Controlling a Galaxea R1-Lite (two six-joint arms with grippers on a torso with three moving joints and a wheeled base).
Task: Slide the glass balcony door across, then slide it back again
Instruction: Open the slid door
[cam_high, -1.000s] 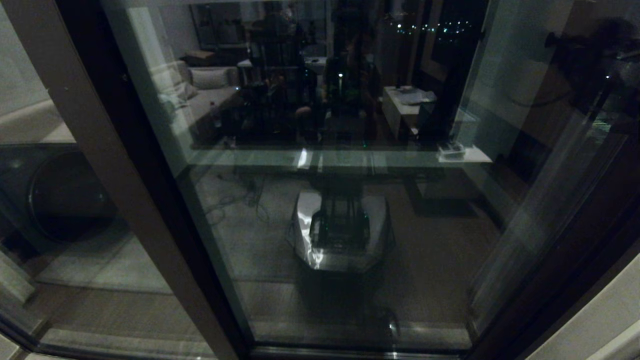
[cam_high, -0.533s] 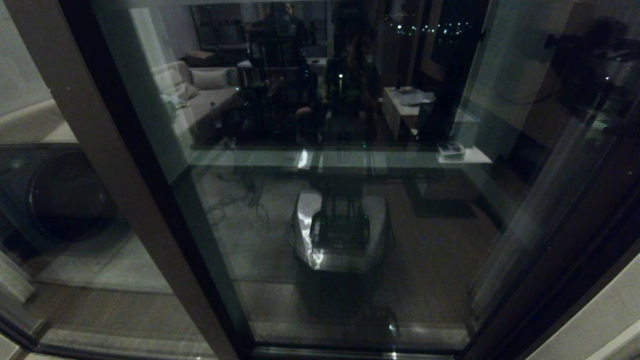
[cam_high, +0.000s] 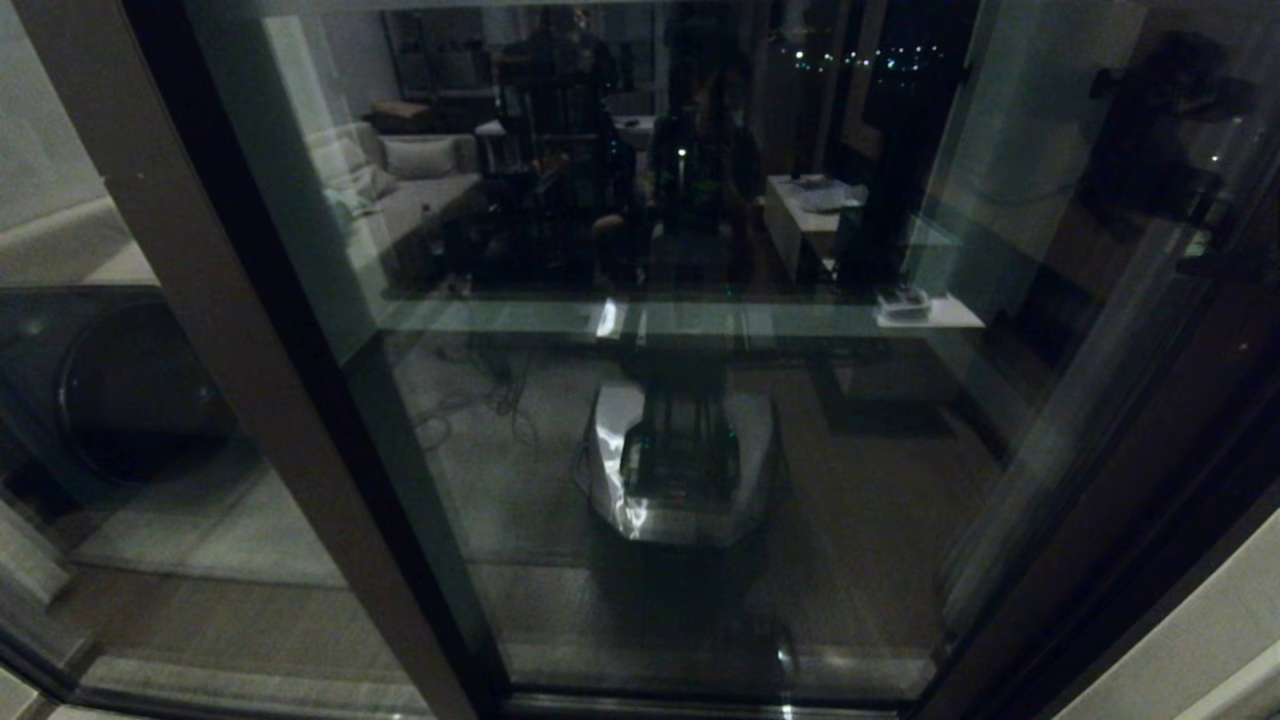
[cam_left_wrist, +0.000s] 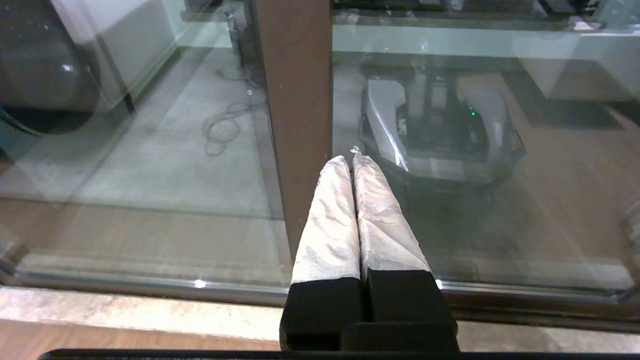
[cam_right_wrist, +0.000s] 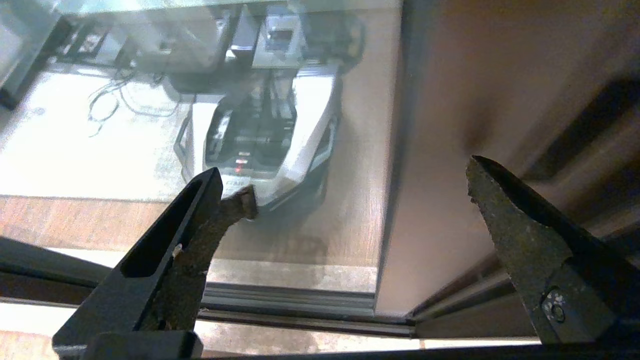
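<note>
Two tools at the glass balcony door (cam_high: 680, 400), spanning the view ahead: left tool (cam_left_wrist: 352, 159) clenched, empty, before a brown stile (cam_left_wrist: 295, 100); right tool (cam_right_wrist: 360, 185) spread wide near the pane's framed edge.

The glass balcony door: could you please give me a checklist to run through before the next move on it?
1. Right gripper open: ok, the jaws stand wide apart.
2. Right gripper lined up with the glass balcony door: ok, its edge stile shows between the fingers.
3. Fingers touching that stile: cannot tell.
4. Handle slot located: cannot tell, the stile is blurred.
5. Left gripper shut: ok.
6. Left gripper out of the door's path: cannot tell, its tips sit close to a brown stile.
</note>
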